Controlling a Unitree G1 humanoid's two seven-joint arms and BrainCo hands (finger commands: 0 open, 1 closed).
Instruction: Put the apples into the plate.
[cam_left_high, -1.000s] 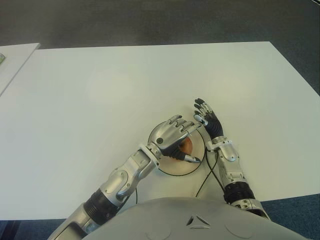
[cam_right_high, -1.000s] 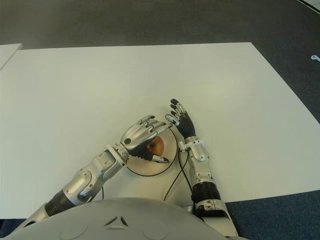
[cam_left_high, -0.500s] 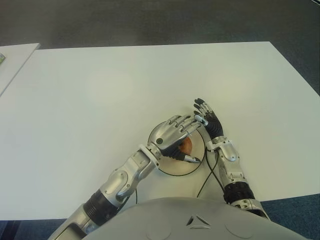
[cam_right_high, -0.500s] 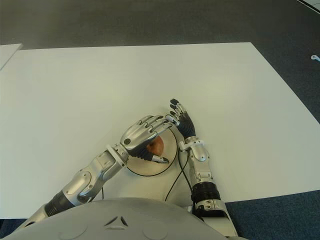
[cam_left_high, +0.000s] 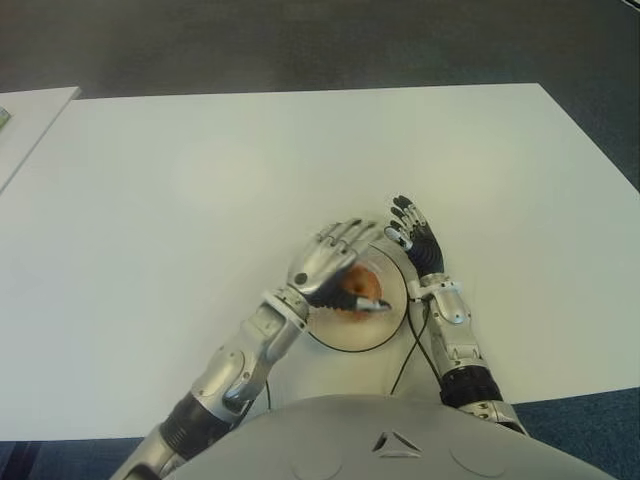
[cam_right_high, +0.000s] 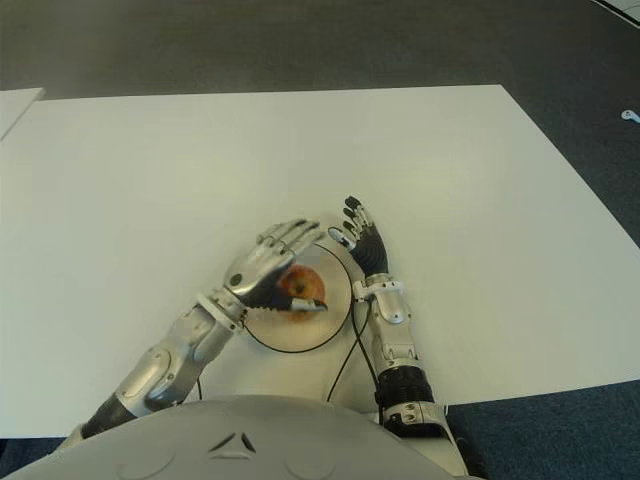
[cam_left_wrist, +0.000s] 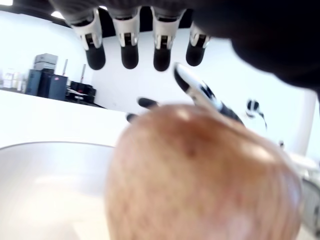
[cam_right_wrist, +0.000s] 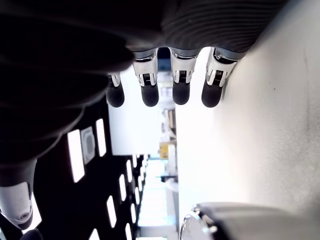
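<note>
View from the head camera, looking down on a broad white rectangular table (cam_left_high: 200, 180). A round, shallow, pale plate (cam_left_high: 358, 335) sits near the table's front edge, directly before the robot's torso. One reddish-orange apple (cam_left_high: 362, 291) lies inside the plate, toward its far half.

The left hand (cam_left_high: 328, 266), silver with dark fingertips, is above the plate's left portion, partly covering the apple. Its fingers (cam_left_wrist: 129, 48) are extended and spread, released, with nothing grasped. In the left wrist view the apple (cam_left_wrist: 200, 175) fills the foreground below the palm, and the four straight fingers point away above it; whether the palm or thumb still grazes the fruit cannot be judged from these views, though a gap seems likely.

The right hand (cam_left_high: 416, 237), black-backed with silver knuckles, shows just beside the plate's right rim, fingers pointing away from the robot. Its fingers (cam_right_wrist: 180, 80) are straight and relaxed, holding nothing. A thin black cable (cam_left_high: 412, 345) runs beside the right forearm, curving along the plate's right edge.

A second pale table (cam_left_high: 30, 115) shows at the far left, apart from the main one.
</note>
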